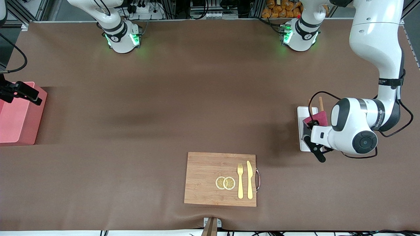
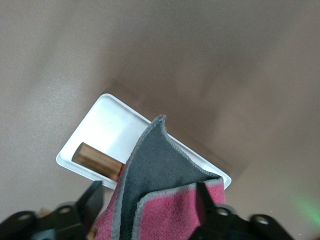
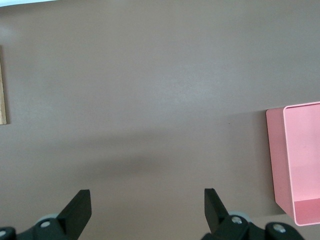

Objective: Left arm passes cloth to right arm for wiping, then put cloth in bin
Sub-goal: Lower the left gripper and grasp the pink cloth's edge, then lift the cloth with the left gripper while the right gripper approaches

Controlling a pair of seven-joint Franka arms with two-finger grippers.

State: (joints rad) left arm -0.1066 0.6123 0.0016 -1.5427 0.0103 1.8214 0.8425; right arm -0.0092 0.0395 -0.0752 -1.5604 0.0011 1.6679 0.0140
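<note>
My left gripper (image 1: 310, 129) is closing on the pink-red cloth (image 1: 317, 118) over the white tray (image 1: 302, 113) at the left arm's end of the table. In the left wrist view the cloth (image 2: 165, 200) fills the space between the fingers (image 2: 206, 200), with its grey reverse side folded outward. My right gripper (image 1: 23, 91) is open and empty, over the edge of the pink-red bin (image 1: 16, 124) at the right arm's end. In the right wrist view the gripper (image 3: 145, 205) is above bare table, with the bin (image 3: 295, 160) beside it.
A brown wooden post stands up from the white tray (image 2: 107, 127) under the cloth. A wooden cutting board (image 1: 206, 177) with lemon slices (image 1: 225, 183), a fork (image 1: 240, 180) and a knife (image 1: 249, 179) lies near the front camera.
</note>
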